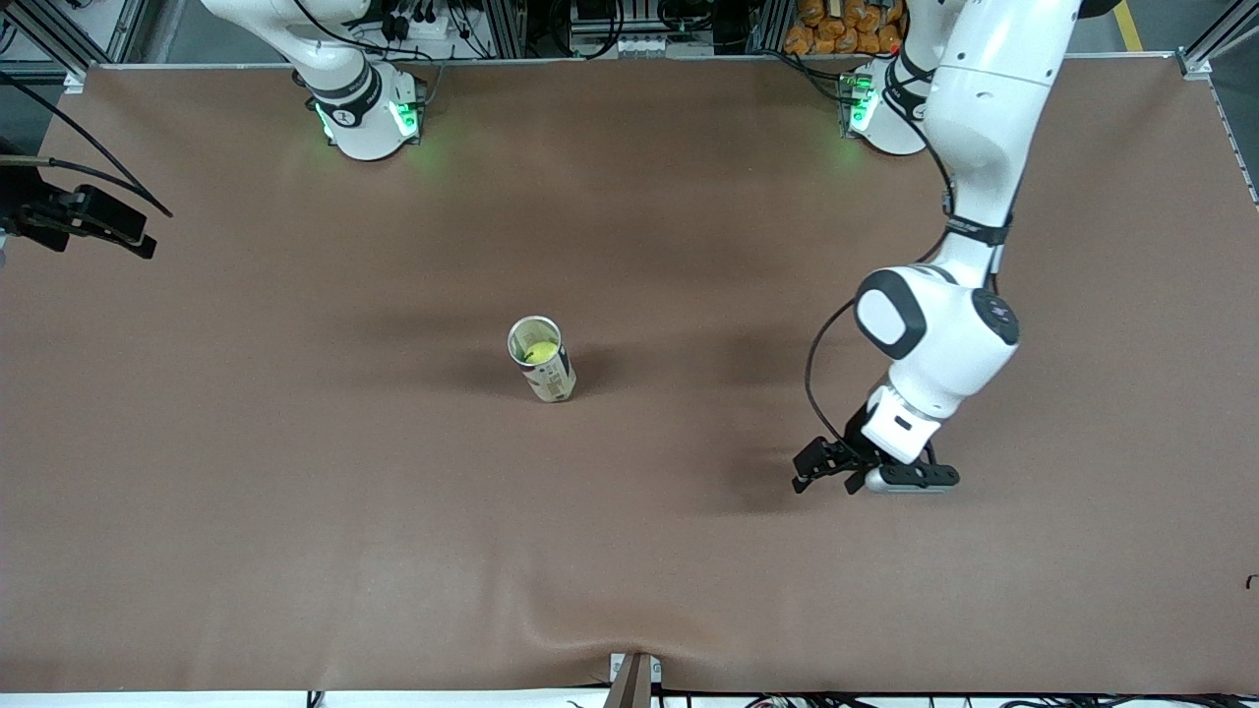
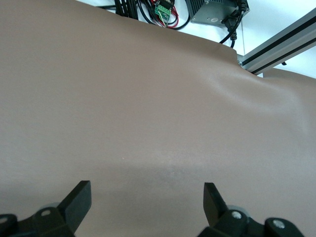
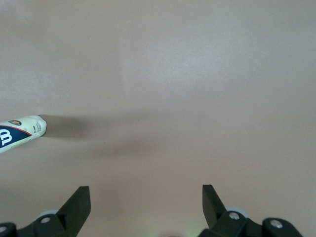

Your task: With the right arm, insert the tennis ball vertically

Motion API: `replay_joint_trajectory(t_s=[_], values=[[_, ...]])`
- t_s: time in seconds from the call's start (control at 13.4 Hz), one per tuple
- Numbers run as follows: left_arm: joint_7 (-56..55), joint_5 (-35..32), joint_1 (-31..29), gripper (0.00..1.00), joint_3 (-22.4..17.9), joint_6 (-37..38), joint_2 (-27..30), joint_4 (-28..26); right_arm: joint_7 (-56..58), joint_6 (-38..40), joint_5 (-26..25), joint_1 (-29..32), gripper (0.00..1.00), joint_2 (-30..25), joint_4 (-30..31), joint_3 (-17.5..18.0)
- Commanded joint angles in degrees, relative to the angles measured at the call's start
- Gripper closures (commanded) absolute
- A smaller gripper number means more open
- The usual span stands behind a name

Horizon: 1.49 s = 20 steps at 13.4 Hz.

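A white tennis-ball can [image 1: 546,369] with dark print stands upright near the middle of the table, its mouth open. A yellow tennis ball [image 1: 540,350] sits inside it. The right arm's gripper is at the left edge of the front view. In the right wrist view, my right gripper [image 3: 144,194] is open and empty over bare cloth, and part of the can [image 3: 22,132] shows at the edge. My left gripper [image 1: 811,470] hangs low over the table toward the left arm's end, well apart from the can. It shows open and empty in the left wrist view [image 2: 145,192].
Brown cloth [image 1: 295,472] covers the whole table and has a wrinkle [image 1: 590,629] at the edge nearest the front camera. My black right gripper juts in at the right arm's end. A metal box with wiring [image 2: 217,10] lies off the table's edge.
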<state>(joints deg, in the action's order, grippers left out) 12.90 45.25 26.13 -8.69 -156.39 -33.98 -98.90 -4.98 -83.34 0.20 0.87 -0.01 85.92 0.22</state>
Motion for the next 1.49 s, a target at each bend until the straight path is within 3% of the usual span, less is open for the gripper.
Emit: replay_joint_trajectory(t_s=[0.0,0.15,0.22,0.97,1.41], values=[[-7.68,-9.87,0.41,0.00,-1.85,6.43,1.63,1.95,0.68,-0.42,0.95,-0.17,0.00,-0.87,0.57,-0.40],[-11.66,-20.50,-0.37,0.00,-1.86,9.94,3.55,2.39,0.68,-0.51,0.95,-0.17,0.00,-0.87,0.57,-0.40],[-12.02,-22.29,-0.56,0.00,-2.03,12.23,4.09,3.00,0.68,-0.42,0.95,-0.17,0.00,-0.87,0.57,-0.40],[-11.94,-28.98,-3.46,0.00,-5.28,38.77,6.91,15.92,0.76,-0.25,0.95,-0.17,0.00,-0.87,0.66,-0.40],[-11.85,-30.57,-4.16,0.00,-7.39,50.81,9.80,19.44,0.76,-0.24,0.95,-0.08,0.00,-0.87,0.66,-0.40]])
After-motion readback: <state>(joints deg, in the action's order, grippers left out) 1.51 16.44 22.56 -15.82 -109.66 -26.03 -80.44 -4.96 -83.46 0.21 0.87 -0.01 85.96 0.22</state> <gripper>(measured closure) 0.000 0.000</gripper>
